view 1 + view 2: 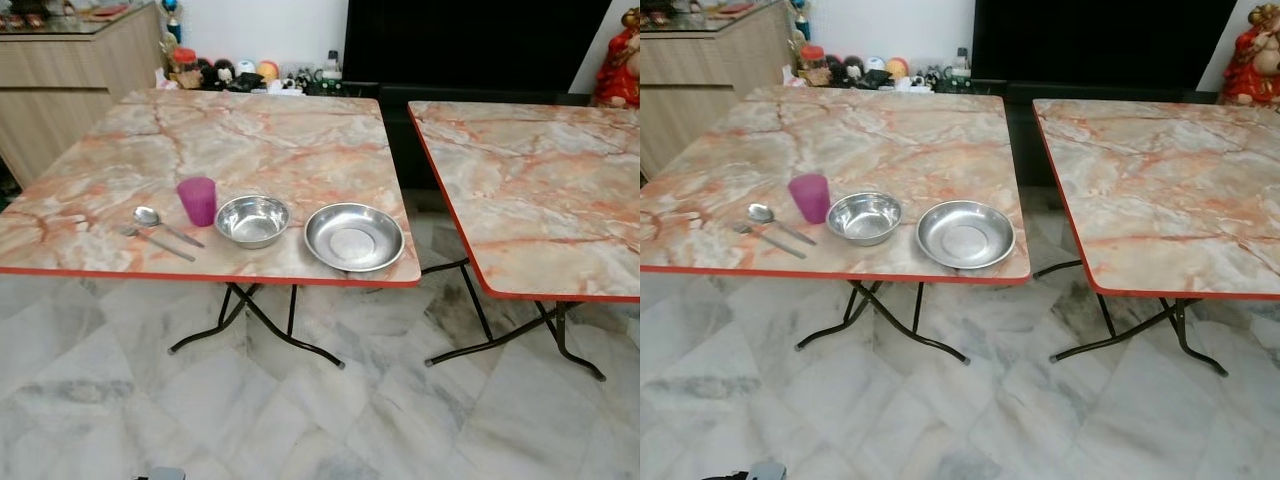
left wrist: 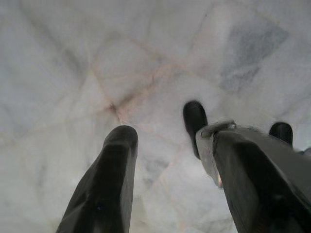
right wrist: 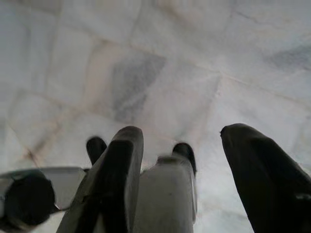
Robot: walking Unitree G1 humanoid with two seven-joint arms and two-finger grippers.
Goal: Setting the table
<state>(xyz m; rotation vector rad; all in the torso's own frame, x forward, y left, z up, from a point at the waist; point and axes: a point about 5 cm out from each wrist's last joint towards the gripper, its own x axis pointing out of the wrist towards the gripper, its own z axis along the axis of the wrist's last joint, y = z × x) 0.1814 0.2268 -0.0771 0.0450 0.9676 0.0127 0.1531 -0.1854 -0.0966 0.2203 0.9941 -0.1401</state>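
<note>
You are looking down at 2 marble-patterned folding tables with red edges on a pale marble floor [image 1: 300, 420]. On the left table [image 1: 250, 140], along its near edge in the lower left of the frame, a fork [image 1: 157, 243] and a spoon [image 1: 160, 224] lie side by side, then a purple cup [image 1: 198, 200] stands upright, then a steel bowl [image 1: 252, 220], then a shallow steel plate [image 1: 354, 237]. The right table [image 1: 540, 190] sits apart across a gap. Your left gripper [image 2: 165, 141] and right gripper [image 3: 180, 141] hang over the floor, fingers spread, gripping nothing.
</note>
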